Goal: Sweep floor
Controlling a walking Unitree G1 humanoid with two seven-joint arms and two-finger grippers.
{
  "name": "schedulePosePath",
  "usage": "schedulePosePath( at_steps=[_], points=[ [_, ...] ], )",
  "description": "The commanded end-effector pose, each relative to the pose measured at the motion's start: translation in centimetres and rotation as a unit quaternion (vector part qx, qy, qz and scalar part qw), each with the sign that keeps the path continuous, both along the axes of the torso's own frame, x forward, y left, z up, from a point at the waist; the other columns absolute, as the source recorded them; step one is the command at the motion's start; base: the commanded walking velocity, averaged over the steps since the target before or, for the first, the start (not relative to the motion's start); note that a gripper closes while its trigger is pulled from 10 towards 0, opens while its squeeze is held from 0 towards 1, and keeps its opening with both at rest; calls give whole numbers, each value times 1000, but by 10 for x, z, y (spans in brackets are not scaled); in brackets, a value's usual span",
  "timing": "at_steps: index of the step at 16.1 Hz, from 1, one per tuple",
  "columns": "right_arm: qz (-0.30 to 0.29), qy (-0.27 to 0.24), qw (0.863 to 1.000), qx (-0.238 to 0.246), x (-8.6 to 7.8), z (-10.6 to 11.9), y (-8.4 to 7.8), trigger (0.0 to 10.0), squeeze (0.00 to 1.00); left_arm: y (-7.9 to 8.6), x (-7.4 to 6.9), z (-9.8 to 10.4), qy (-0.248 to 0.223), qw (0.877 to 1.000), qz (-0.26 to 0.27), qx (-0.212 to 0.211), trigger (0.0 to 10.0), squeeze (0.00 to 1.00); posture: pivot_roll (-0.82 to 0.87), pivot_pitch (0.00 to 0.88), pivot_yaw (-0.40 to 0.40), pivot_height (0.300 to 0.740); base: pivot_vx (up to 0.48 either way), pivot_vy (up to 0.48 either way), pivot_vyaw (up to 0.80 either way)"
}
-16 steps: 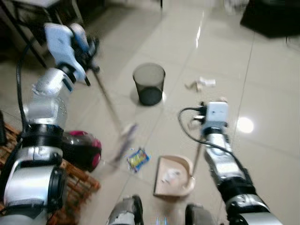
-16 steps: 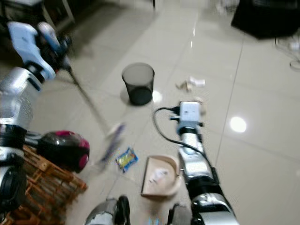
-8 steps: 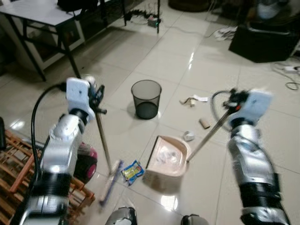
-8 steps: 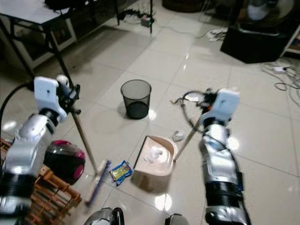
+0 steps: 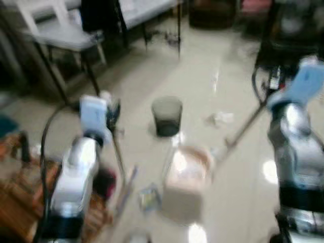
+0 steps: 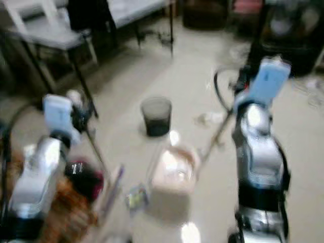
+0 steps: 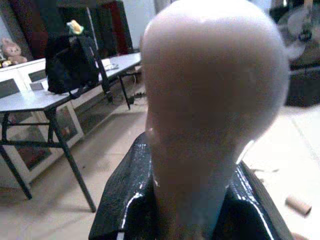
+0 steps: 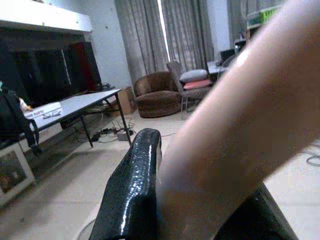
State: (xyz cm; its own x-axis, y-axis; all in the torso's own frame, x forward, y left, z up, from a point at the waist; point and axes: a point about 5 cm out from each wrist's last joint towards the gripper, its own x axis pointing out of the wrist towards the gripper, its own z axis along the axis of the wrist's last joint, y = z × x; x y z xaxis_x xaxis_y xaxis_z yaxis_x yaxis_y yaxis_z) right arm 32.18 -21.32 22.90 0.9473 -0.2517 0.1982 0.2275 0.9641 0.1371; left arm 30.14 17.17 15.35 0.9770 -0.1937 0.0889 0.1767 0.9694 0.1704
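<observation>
Left jaws [image 7: 195,210] clenched round broom handle [image 5: 117,157]; right jaws [image 8: 200,200] clenched round dustpan handle [image 5: 243,130]. Blurred. Broom shaft slanting down toward floor [image 5: 202,86], head near wrapper [image 5: 150,197]. Dustpan [image 5: 185,174] just beside, between arms. Bin [image 5: 167,115] beyond. Likely next: carry raised pan to bin and tip it out.

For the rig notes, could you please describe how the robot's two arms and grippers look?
Both arms are built of rounded silver segments with black joints. Each wrist carries a pale blue-white box, with a black cable looping from it. The left gripper and right gripper have glossy black fingers.
</observation>
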Motion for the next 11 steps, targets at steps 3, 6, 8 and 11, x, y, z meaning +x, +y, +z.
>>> schedulePosePath(
  at_steps=[3,6,8,11],
  points=[
    [22,-26,999,20,1,22,9,10000,0,2,2,14,-22,999,12,20,10000,0,-93,0,91,740,391,0,0],
    [16,-22,999,37,-3,28,8,10000,0,3,1,13,-17,999,18,20,10000,0,-100,0,85,740,390,0,0],
    [12,-25,998,49,-4,31,6,10000,0,3,0,12,-16,999,21,23,10000,0,-99,0,82,740,396,0,0],
    [14,-30,998,56,-4,39,5,10000,0,4,-2,11,-14,999,25,26,10000,0,-92,0,75,740,394,0,-344]
  ],
)
